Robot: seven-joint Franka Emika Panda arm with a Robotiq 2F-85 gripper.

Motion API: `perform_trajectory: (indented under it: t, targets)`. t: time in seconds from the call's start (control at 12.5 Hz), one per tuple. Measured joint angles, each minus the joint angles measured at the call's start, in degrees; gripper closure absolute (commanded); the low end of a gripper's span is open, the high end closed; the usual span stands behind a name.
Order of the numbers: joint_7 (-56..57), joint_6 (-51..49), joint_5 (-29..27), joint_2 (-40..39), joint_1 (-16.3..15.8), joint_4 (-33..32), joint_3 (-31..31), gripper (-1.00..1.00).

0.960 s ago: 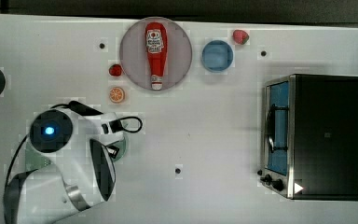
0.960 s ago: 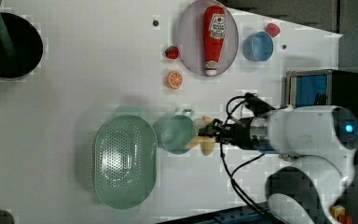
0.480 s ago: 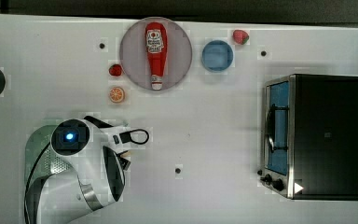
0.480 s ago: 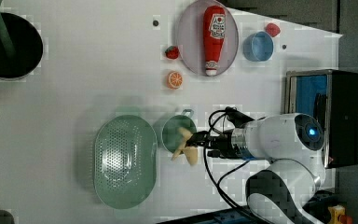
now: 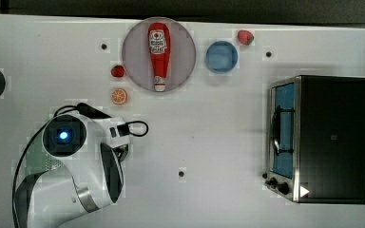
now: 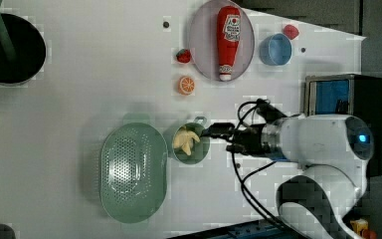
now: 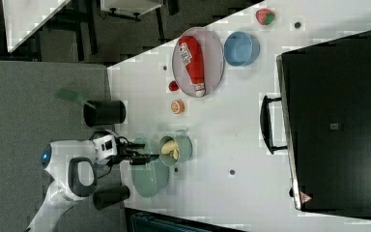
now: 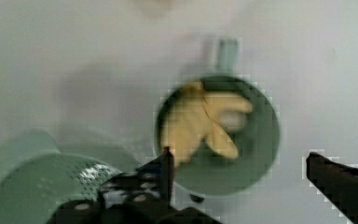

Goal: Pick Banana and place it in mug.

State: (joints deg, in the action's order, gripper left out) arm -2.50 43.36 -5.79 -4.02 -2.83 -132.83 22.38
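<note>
The pale yellow banana (image 6: 185, 141) lies inside the small teal-green mug (image 6: 205, 149), its lobes spread across the bottom (image 8: 200, 123). The mug (image 8: 261, 154) stands upright on the white table with its little handle (image 8: 227, 49) sticking out. My gripper (image 8: 238, 154) is open and holds nothing; its two dark fingers (image 8: 167, 165) hang above the mug's rim. In the left view the gripper (image 6: 214, 132) is just to the right of the mug. In the right view the banana (image 7: 170, 149) shows in the mug (image 7: 186, 147), with the gripper (image 7: 142, 157) beside it.
A large pale-green perforated oval dish (image 6: 133, 172) touches the mug's side. An orange slice (image 6: 186, 85), a small red fruit (image 6: 183, 55), a ketchup bottle (image 6: 228, 40) on a plate, a blue cup (image 6: 275, 49) and a toaster oven (image 5: 323, 137) stand farther off. A black pot (image 6: 10, 50) sits at the corner.
The gripper carried the banana from beside the mug to over it, then let go. The banana now lies in the mug and the open gripper is still just above the rim.
</note>
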Motion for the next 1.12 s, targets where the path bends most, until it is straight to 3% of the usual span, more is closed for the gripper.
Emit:
perform_trajectory:
  t: [0.24,0.56,0.88,1.12]
  targets:
    - [0.0,-3.0,0.9,5.0,0.7,1.5,-4.9,-1.0]
    - [0.0,-10.7,0.8,9.8,2.7,9.8,-17.2,-1.0]
    - [0.1,-30.0,3.2,12.5,6.9,19.2,-24.7,-1.0]
    - [0.3,-39.0,5.3,13.1,7.5,27.1,-27.2,-1.0]
